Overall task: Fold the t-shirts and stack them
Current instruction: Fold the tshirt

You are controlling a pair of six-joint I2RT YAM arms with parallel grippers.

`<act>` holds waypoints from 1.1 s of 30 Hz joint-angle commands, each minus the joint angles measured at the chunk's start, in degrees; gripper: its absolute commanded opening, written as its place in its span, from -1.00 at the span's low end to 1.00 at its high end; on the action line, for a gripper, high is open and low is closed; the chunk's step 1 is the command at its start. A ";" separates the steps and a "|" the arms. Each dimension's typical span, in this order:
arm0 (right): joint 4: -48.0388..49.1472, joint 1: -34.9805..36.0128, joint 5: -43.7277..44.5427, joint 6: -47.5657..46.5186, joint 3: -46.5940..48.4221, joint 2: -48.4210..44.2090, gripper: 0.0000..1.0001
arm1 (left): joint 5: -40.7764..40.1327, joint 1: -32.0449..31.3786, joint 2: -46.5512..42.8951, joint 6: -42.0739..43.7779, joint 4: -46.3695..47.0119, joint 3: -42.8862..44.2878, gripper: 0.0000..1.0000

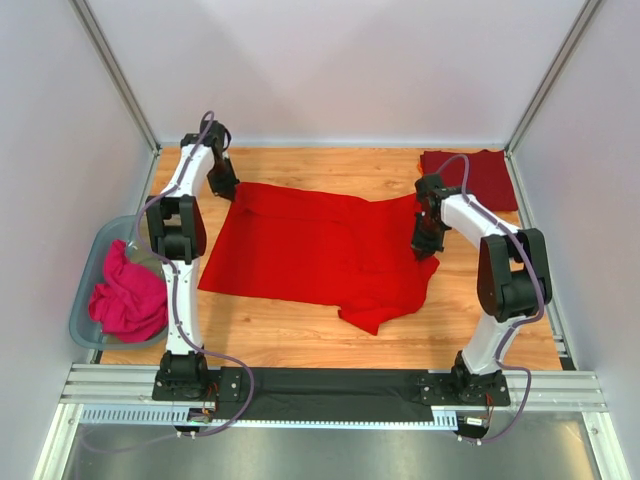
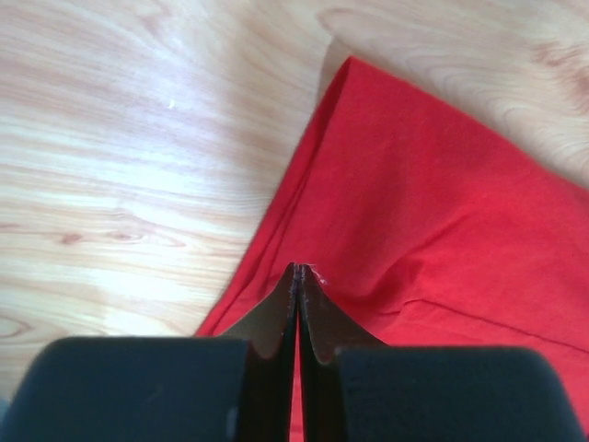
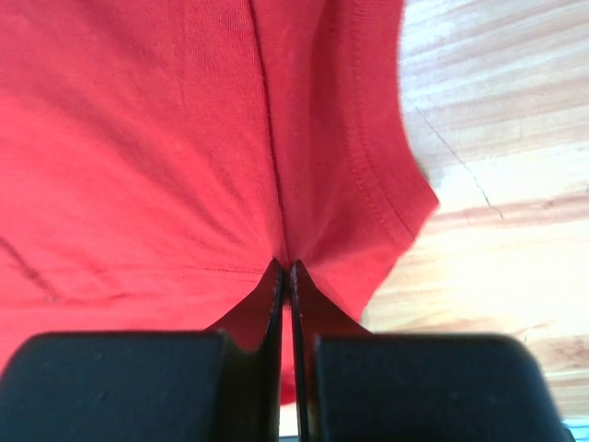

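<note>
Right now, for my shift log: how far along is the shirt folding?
Done: the maroon t-shirt looks folded at the far right corner. In hand: the bright red t-shirt lies spread out, the left gripper and right gripper each shut on its edge. Left: folding it and stacking it; a pink cloth lies crumpled in the bin.

The left arm and the right arm are each built of white tubular links joined by bulky black joint housings. A thin lilac-grey cable is looped along each from a black base block. The left gripper and right gripper are fitted with matte black fingers, tapered to thin tips on rounded black blocks.
</note>
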 commanded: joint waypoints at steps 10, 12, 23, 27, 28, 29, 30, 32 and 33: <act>-0.68 -0.15 -1.73 -2.52 0.40 -3.37 -0.99 | 2.23 2.68 -10.27 -9.42 -0.81 -10.49 -0.17; -0.41 -0.24 -1.73 -2.69 0.22 -3.72 -0.99 | 2.15 3.56 -11.59 -14.59 -0.38 -10.58 -0.18; 0.38 -0.15 -1.73 -3.57 -0.75 -4.43 -0.99 | 8.21 4.27 -17.66 -43.96 11.48 -21.64 -0.18; 0.29 -0.24 -3.58 -3.84 -0.22 -4.34 -0.99 | 9.01 3.92 -16.61 -49.96 12.73 -24.03 -0.18; 0.29 -0.15 -3.58 -3.84 -0.04 -4.25 -0.99 | 7.88 3.83 -16.17 -49.87 11.50 -23.33 -0.18; 0.29 -0.15 -3.58 -3.75 0.04 -4.16 -0.99 | 7.34 3.74 -15.12 -49.35 10.19 -22.45 -0.17; 0.29 -0.15 -3.58 -3.66 0.13 -4.16 -0.99 | 6.55 3.74 -14.76 -48.91 8.61 -21.49 -0.15; 0.47 -0.06 -3.93 -3.48 0.13 -3.99 -0.99 | 5.41 3.74 -14.32 -48.73 7.54 -21.30 -0.14; 0.55 -0.15 -4.02 -3.40 0.22 -3.99 -0.99 | 4.88 3.65 -14.41 -48.55 7.45 -21.65 -0.13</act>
